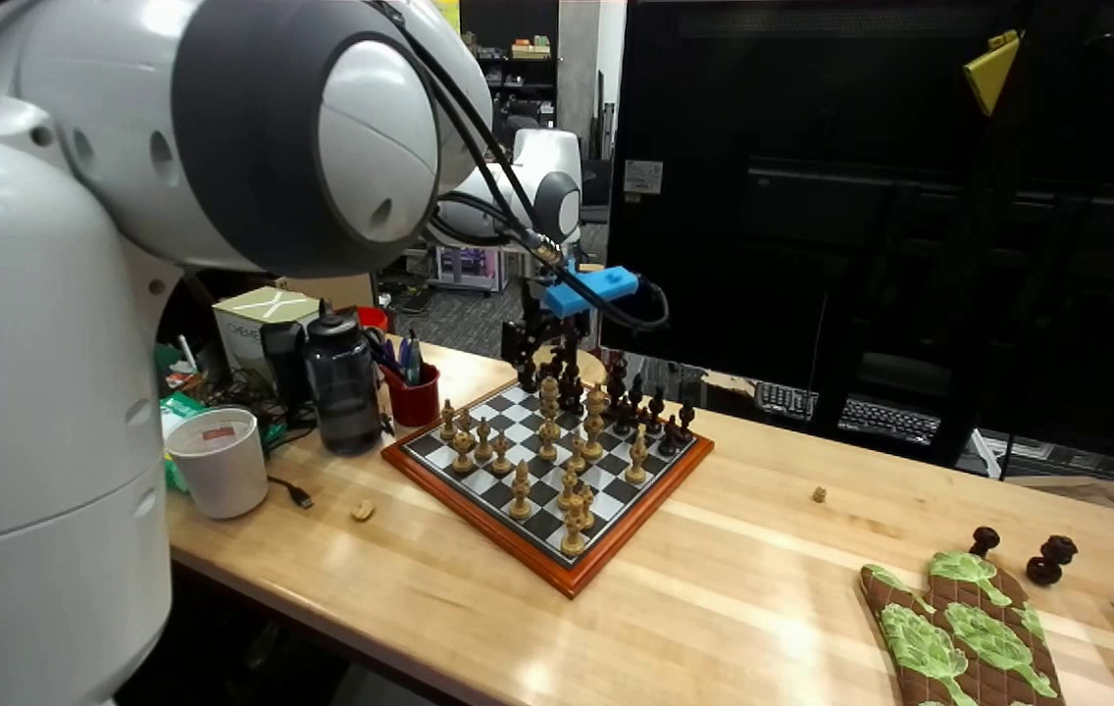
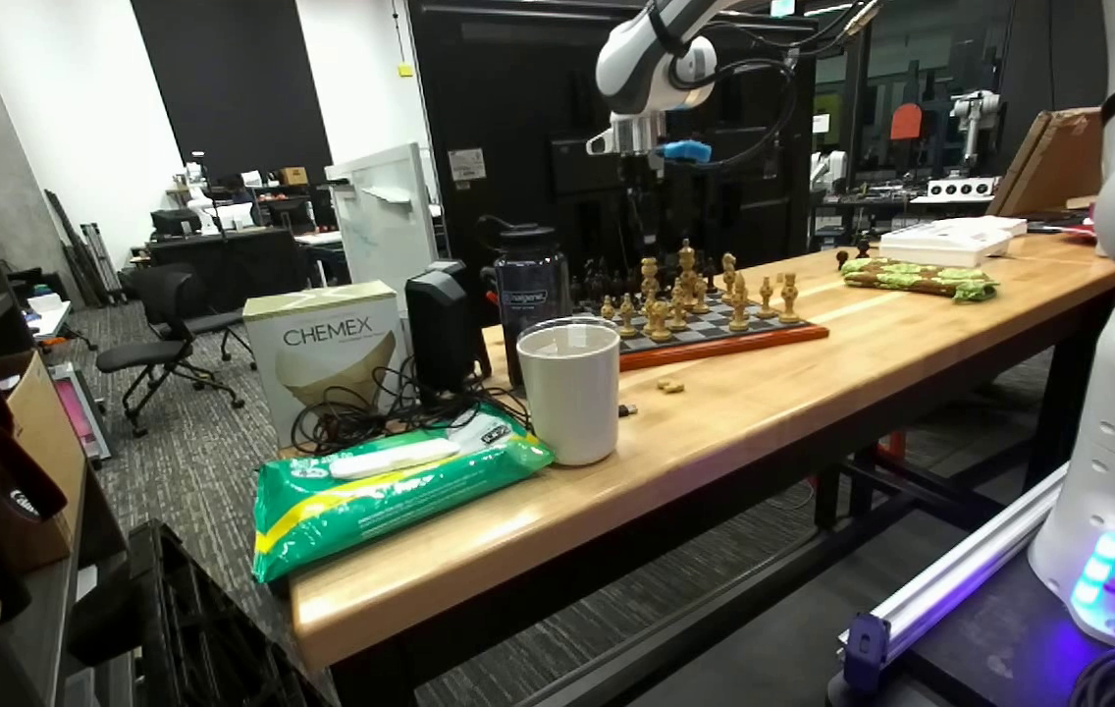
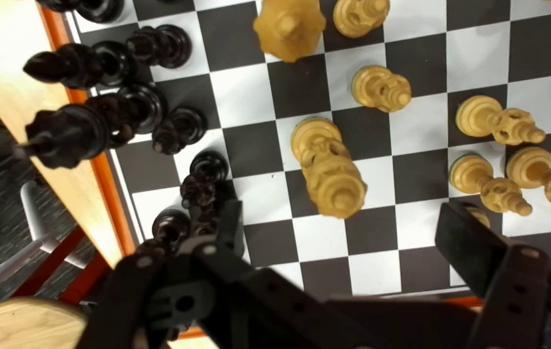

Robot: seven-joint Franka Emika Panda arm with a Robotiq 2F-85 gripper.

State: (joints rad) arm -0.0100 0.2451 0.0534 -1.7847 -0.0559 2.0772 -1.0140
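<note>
My gripper [image 3: 343, 228] is open, with its two black fingers wide apart and nothing between them. It points down above the chessboard [image 1: 481, 527], which has a red-brown rim and also shows in an exterior view [image 2: 729, 348]. A tall light wooden chess piece [image 3: 331, 169] stands just ahead of the gap between the fingers. Dark chess pieces [image 3: 69, 131] crowd by the left finger. A light piece [image 3: 478, 215] is partly hidden by the right finger. In both exterior views the gripper [image 1: 545, 343] hangs over the board's far side; it looks dark there [image 2: 644, 211].
A water bottle [image 1: 341, 387], a red pen cup [image 1: 414, 397] and a white cup [image 1: 221, 466] stand beside the board. A patterned oven mitt [image 1: 969, 628] and dark pieces [image 1: 1050, 561] lie on the table. A Chemex box [image 2: 327, 358] and green wipes pack [image 2: 371, 511] stand near the table's end.
</note>
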